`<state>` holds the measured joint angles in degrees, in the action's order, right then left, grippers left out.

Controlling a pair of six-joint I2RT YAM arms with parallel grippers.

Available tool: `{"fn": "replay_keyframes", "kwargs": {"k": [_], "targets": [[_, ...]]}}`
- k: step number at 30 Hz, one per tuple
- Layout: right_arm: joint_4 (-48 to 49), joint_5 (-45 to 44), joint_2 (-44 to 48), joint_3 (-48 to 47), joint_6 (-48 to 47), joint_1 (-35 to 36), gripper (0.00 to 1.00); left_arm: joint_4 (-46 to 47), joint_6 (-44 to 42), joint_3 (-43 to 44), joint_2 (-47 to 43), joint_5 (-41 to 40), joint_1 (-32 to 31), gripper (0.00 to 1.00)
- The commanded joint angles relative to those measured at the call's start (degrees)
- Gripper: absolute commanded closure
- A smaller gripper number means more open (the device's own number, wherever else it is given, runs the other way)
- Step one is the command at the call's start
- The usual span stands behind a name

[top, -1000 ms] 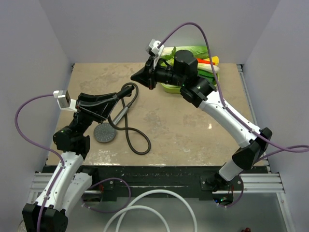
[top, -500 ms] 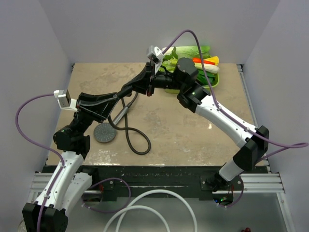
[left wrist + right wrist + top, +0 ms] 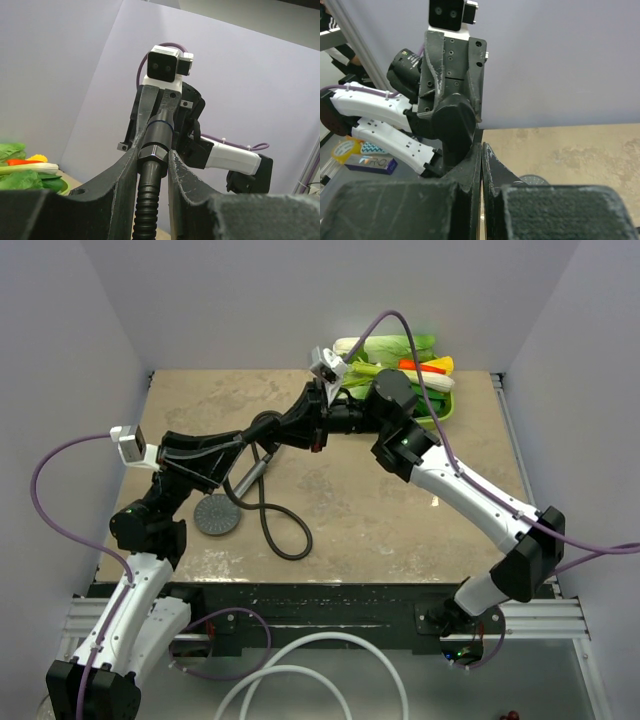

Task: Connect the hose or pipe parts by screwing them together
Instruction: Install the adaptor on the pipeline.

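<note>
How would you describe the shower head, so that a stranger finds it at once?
Look at the beige table, its left part near the front. There lies the shower head, beside a looped black hose. Only it has a flat, round, dark grey disc.

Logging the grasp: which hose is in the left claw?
The thin black ribbed hose, clamped in the left claw; the thick white hose lies loose, ungripped.

On the table (image 3: 390, 505), shower head (image 3: 217, 514) lies left of hose (image 3: 281, 541).
</note>
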<state>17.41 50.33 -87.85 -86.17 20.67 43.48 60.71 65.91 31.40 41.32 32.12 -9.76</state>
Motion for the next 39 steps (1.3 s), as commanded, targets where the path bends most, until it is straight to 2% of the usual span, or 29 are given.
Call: {"fn": "replay_keyframes", "kwargs": {"k": [1,23,39], "targets": [[3.2,2.3,3.8,1.9,2.3,0.7,1.00,2.9,-0.3,3.0,-0.6,-3.1,0.6,1.00],[7.5,0.9,5.4,-0.7,5.0,4.5,1.00,2.0,-1.5,3.1,-0.9,-3.2,0.6,1.00],[-4.0,-8.3,3.0,-7.8,-5.3,7.7,1.00,1.8,-1.0,2.5,-0.8,-3.2,0.6,1.00]]}}
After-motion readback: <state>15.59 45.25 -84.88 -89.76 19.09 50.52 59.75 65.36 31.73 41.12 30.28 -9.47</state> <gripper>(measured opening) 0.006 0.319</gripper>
